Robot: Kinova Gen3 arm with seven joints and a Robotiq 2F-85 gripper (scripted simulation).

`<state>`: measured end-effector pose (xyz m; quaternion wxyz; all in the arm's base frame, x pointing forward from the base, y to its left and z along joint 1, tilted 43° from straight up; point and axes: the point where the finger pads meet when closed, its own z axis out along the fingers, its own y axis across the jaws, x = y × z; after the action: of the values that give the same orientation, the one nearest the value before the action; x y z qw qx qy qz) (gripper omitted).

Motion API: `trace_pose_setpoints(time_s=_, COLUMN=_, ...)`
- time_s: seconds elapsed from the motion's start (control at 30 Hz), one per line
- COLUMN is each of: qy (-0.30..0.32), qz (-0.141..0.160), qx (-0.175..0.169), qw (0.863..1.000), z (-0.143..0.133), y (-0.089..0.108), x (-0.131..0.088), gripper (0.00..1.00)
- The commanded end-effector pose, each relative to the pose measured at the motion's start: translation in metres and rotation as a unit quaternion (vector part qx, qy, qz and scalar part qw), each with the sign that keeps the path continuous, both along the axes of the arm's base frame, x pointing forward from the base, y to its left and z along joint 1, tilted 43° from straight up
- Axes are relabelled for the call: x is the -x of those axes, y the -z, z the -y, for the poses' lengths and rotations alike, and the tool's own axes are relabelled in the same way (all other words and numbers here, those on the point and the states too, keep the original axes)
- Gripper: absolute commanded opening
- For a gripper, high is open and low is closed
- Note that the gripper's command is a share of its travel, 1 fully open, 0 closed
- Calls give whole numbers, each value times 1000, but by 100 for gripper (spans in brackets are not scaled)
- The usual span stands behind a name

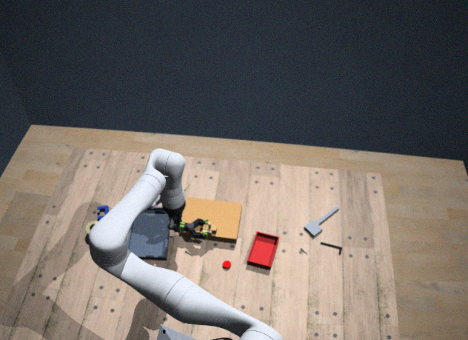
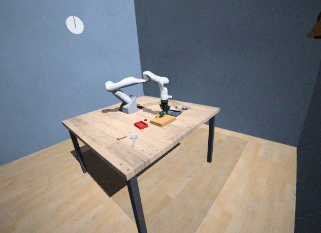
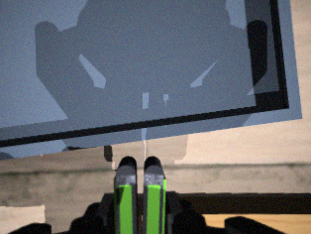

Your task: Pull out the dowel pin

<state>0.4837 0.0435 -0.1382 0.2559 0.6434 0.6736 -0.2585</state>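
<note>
My gripper (image 1: 176, 226) (image 2: 164, 111) (image 3: 140, 210) points down at the tray side of the orange bench board (image 1: 226, 213) (image 2: 162, 122). It appears shut on the green-and-black handles of the spring clamp (image 1: 197, 224) (image 2: 162, 113) (image 3: 155, 208). In the wrist view the two handles stand close together with a narrow gap. The clamp's green-tipped jaws reach around the light wooden block and stop (image 1: 212, 230) (image 2: 157, 115) and look spread apart. Whether they touch the wood cannot be told. The dowel pin, its hole and any gap between block and stop are too small to make out.
A dark blue-grey tray (image 1: 149, 234) (image 3: 149, 30) lies beside the board, close to my fingers. A red box (image 1: 263, 250) (image 2: 141, 125), red disc (image 1: 226, 264), mallet (image 1: 313, 228), hex key (image 1: 331, 245), blue object (image 1: 102, 209) and tape roll (image 1: 90, 227) lie around it. A pale sliver (image 1: 186, 186) lies behind the board.
</note>
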Motion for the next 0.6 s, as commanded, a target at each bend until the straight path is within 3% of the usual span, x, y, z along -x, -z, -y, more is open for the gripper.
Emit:
trace_pose_setpoints(time_s=0.0, qy=-1, qz=1, qx=-1, qw=1000, z=-1, y=-1, x=-1, gripper=32)
trace_pose_setpoints(time_s=0.57, qy=-1, qz=1, qx=-1, qw=1000, z=-1, y=-1, x=-1, gripper=36)
